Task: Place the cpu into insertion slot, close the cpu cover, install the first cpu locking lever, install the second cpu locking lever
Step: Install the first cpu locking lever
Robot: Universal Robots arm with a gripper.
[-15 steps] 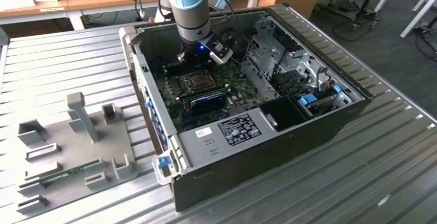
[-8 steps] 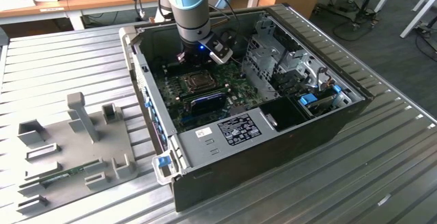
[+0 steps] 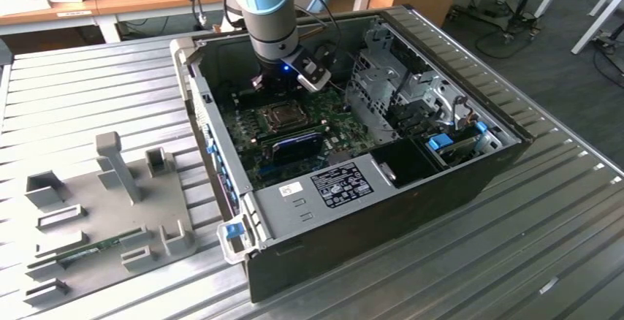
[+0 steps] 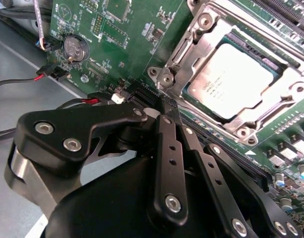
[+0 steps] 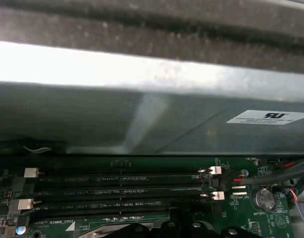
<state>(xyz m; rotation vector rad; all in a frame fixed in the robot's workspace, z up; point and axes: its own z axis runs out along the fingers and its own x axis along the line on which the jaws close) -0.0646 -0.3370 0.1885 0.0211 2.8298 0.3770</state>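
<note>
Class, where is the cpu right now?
In the second wrist view, the cpu sits in the motherboard socket, framed by the cpu cover, just beyond the gripper.

A pale blue robot arm [image 3: 268, 13] reaches down into an open black computer tower case [image 3: 390, 210] lying on a ribbed metal table [image 3: 98, 86]. Its gripper [image 3: 276, 84] hangs just above the green motherboard [image 3: 292, 134], near the square grey cpu [image 3: 282, 115]. A grey plastic fixture tray [image 3: 107, 210] lies at the exterior view's left.
</note>
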